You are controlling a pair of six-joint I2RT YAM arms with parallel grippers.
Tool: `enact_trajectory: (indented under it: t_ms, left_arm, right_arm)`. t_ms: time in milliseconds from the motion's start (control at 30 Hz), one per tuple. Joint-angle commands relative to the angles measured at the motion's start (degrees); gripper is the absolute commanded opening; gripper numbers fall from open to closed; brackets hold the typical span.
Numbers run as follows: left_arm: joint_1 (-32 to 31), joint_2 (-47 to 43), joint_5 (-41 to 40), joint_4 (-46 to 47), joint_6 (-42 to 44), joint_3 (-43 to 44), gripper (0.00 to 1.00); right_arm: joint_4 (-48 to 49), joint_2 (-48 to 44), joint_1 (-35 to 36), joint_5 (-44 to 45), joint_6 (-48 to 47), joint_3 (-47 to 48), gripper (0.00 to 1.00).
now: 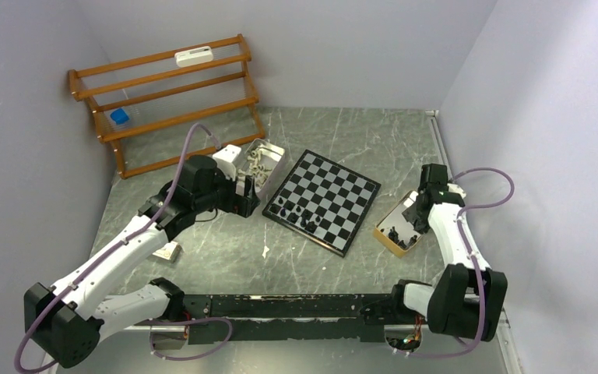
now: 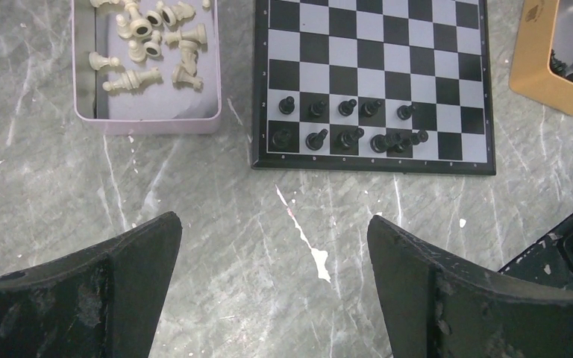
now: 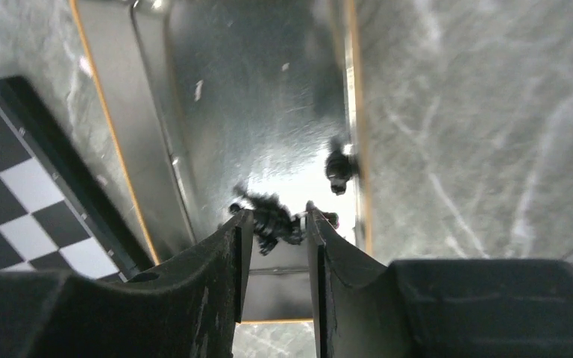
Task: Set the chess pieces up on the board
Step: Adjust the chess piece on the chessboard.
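Observation:
The board (image 1: 323, 199) lies tilted in the middle of the table, with several black chess pieces (image 2: 347, 123) standing in its two rows nearest the left arm. Cream chess pieces (image 2: 153, 45) lie in a pale tray (image 2: 149, 123) left of the board. My left gripper (image 2: 272, 239) hovers open over bare table left of the board, with nothing between its fingers. My right gripper (image 3: 277, 220) is above the orange-rimmed tray (image 3: 358, 112), jaws narrowed but empty over blurred black chess pieces (image 3: 268, 216). Another black piece (image 3: 339, 168) lies by the rim.
A wooden slatted rack (image 1: 163, 93) stands at the back left, holding a small white object (image 1: 195, 56) and a blue one (image 1: 119, 117). Walls close in the table on the left, back and right. White chips mark the tabletop (image 2: 317, 261) in front of the board.

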Motion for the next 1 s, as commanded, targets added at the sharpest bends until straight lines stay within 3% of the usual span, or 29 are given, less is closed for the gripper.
enact_trajectory:
  t_ms: [0,233,567,967]
  left_arm:
    - [-1.6,0.3,-4.2,-1.2,1.4,1.0,1.00]
    - [-3.0,3.2,-4.7,-2.1,2.0,1.9,1.00]
    - [-3.0,3.7,-7.5,-2.2,2.0,1.9,1.00]
    - [-3.0,3.4,-8.9,-2.2,2.0,1.9,1.00]
  right_arm:
    - [5.4,3.6,-0.9,-12.4,-0.5,-0.2,0.35]
    - [11.4,8.0,-0.9,-19.1,1.5,-1.8,0.23]
    - [8.4,10.0,-0.9,-13.7,1.2,-1.3,0.31]
    - [10.5,11.2,-0.9,-14.6,1.7,-4.2,0.28]
